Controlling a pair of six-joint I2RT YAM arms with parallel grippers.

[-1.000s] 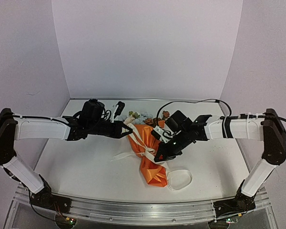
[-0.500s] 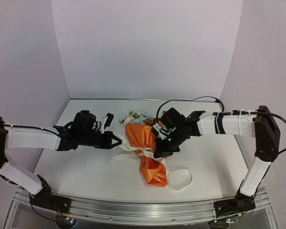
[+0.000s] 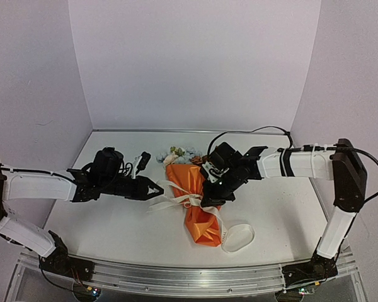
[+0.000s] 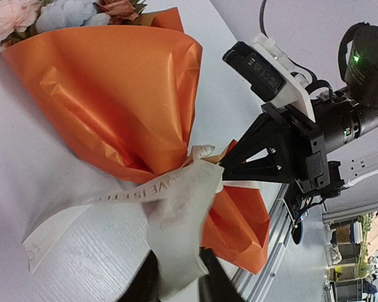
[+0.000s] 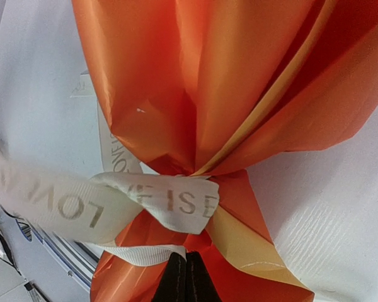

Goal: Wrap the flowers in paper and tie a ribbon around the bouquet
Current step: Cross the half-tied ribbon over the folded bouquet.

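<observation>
1. The bouquet (image 3: 200, 225) lies on the white surface (image 3: 283, 207) between the two arms. Its wide end points toward the back wall and its narrow end toward the arm bases.
2. The flowers (image 3: 178, 152) are pink, pale-blue and cream blooms that project from the wide end of the orange paper (image 3: 186, 179). The paper's yellow inner face shows at the gathered waist.
3. The ribbon (image 3: 174, 200), cream with printed lettering, is knotted around the waist of the cone. One tail trails to the left, and another runs to a loop lying just beside the narrow end.
4. The left end effector (image 3: 157, 190) sits low, left of the knot. Its fingers are slightly apart, and the left tail lies loosely between them.
5. The right end effector (image 3: 206, 201) meets the knot from the right. Its fingers are together, clamped on a strand of the ribbon.
</observation>
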